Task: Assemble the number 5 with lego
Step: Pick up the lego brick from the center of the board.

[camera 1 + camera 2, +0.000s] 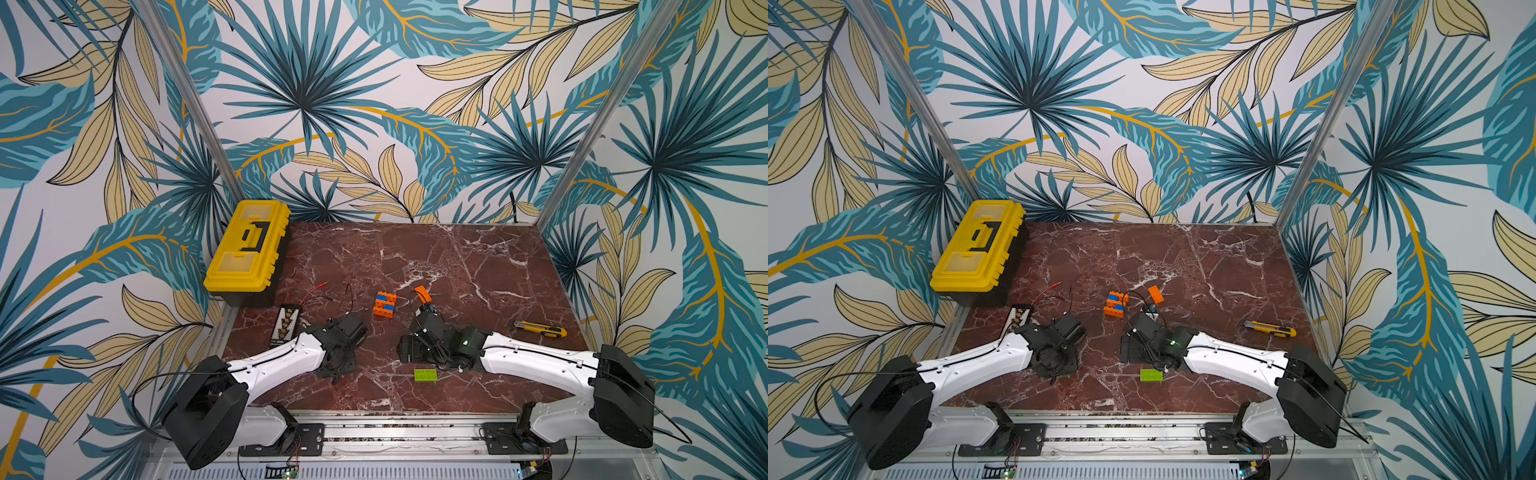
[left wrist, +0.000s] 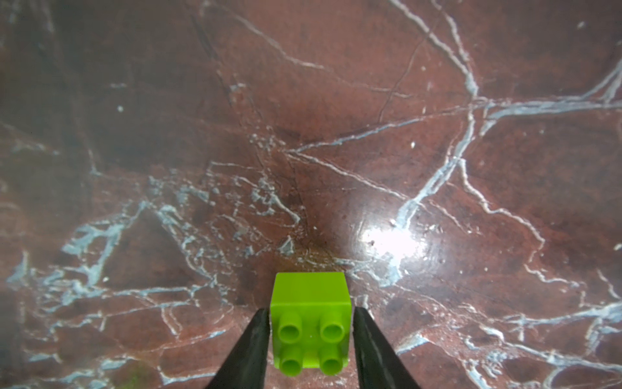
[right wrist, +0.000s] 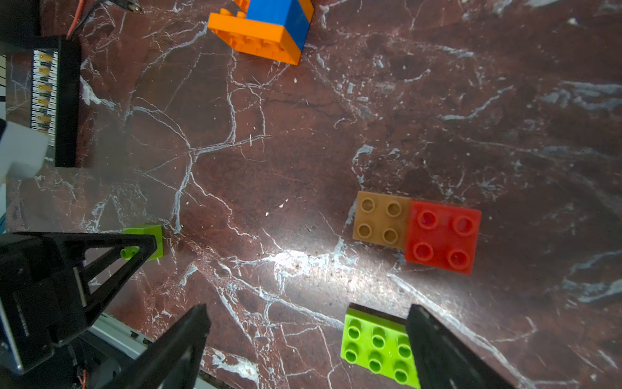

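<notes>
The small green brick (image 2: 311, 323) is pinched between the fingers of the left gripper (image 2: 311, 311), perhaps resting on the stone table (image 2: 336, 134). The right gripper (image 3: 308, 308) is held wide open, and a long green brick (image 3: 373, 343) is seen beside one finger.

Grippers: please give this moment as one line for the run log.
left gripper: shut on small green brick | right gripper: open, empty | orange-blue stack: on table
</notes>
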